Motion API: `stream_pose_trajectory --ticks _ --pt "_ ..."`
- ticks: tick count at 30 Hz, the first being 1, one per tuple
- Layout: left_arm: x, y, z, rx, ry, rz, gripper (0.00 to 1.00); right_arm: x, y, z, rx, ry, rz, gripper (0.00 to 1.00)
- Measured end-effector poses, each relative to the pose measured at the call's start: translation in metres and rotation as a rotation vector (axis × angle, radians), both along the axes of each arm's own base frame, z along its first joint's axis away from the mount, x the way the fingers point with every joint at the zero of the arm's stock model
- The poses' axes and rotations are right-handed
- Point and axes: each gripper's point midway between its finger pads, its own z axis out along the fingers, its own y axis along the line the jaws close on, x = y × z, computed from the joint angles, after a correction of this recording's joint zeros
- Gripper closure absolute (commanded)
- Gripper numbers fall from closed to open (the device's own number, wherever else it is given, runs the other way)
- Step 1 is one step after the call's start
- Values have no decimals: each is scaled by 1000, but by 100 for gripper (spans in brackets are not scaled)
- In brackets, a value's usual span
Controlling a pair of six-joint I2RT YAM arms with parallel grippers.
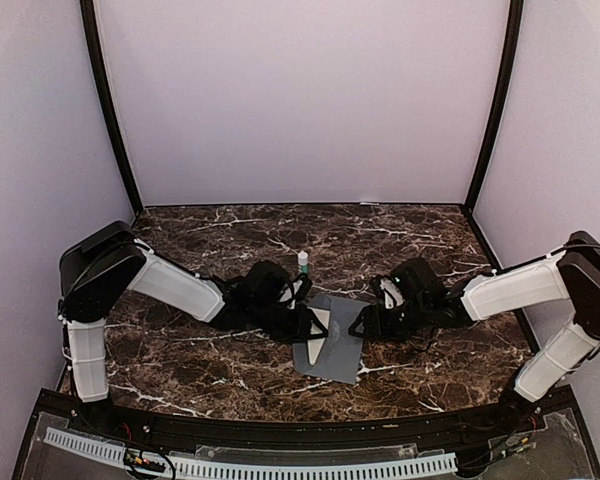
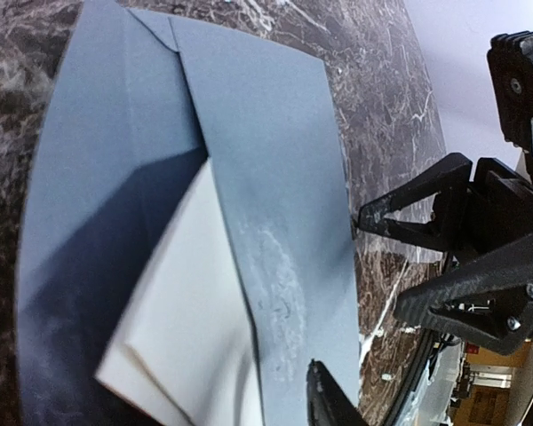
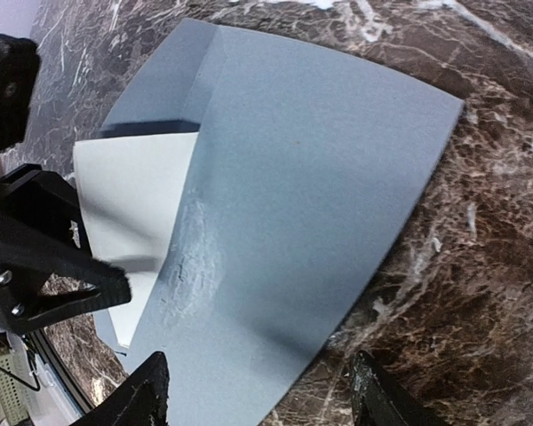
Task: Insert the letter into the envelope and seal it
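- Stage: letter (image 2: 182,319) sits partly inside envelope (image 1: 335,350). A pale wedge shows at the opening, so insertion is judged incomplete.
- Flap (image 3: 164,84): folded open along its crease, not pressed down. Sealing not yet done.
- Left gripper (image 1: 307,318): at envelope's left edge, over the exposed letter. Only one tip shows in its wrist view, but its fingers are partly apart.
- Right gripper (image 1: 364,323): at envelope's right edge. Fingers (image 3: 138,399) are spread wide, straddling the envelope's edge and gripping nothing.
- Remaining (judged): push rest of sheet in, fold flap over, press shut.
- Edges: envelope lies mid-counter (image 1: 210,375) btwn both grippers. Its near short end is close to the front rim.
- Room: bare marble shows around the envelope. A small white bottle (image 1: 303,262) stands near, beyond the left gripper. It is the one obstacle to a far-side sweep.
- Caution: the grippers face each other across a narrow envelope, so inward moves risk contact.
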Motion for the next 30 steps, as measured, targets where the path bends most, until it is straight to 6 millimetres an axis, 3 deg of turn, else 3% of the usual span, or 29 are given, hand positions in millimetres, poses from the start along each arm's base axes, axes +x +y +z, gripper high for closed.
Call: stream_pose_trajectory --ticks 8,14,23,30 --pt "0 16 9 74 -42 18 44 -1 -14 3 -53 -8 -37 32" --pt "0 30 12 137 -64 34 41 -1 -15 5 -60 -8 -44 33" --pt "3 43 8 204 -89 59 58 4 -11 10 -44 -15 -50 34" --pt "8 44 8 219 -110 70 64 13 -1 9 -28 -20 -54 35"
